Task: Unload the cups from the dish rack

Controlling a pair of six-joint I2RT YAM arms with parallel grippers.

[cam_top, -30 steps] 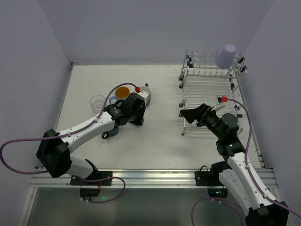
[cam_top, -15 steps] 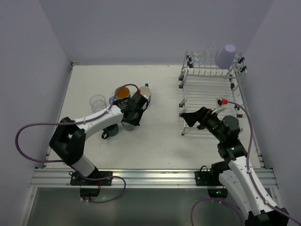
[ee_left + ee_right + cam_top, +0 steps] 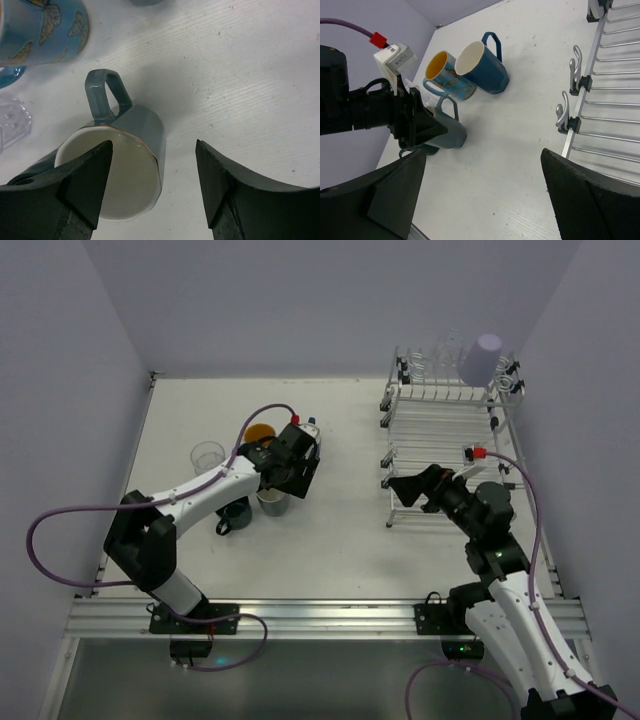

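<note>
While straddling the standing teal mug, left gripper spread, not clamping; right gripper gaping beside dish rack.

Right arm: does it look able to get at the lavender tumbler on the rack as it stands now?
Probably yes. The lavender tumbler sits exposed at the dish rack's far right corner, with nothing over it. The right arm hangs over the rack's near end, jaws open and empty. It's a far stretch, though.
</note>
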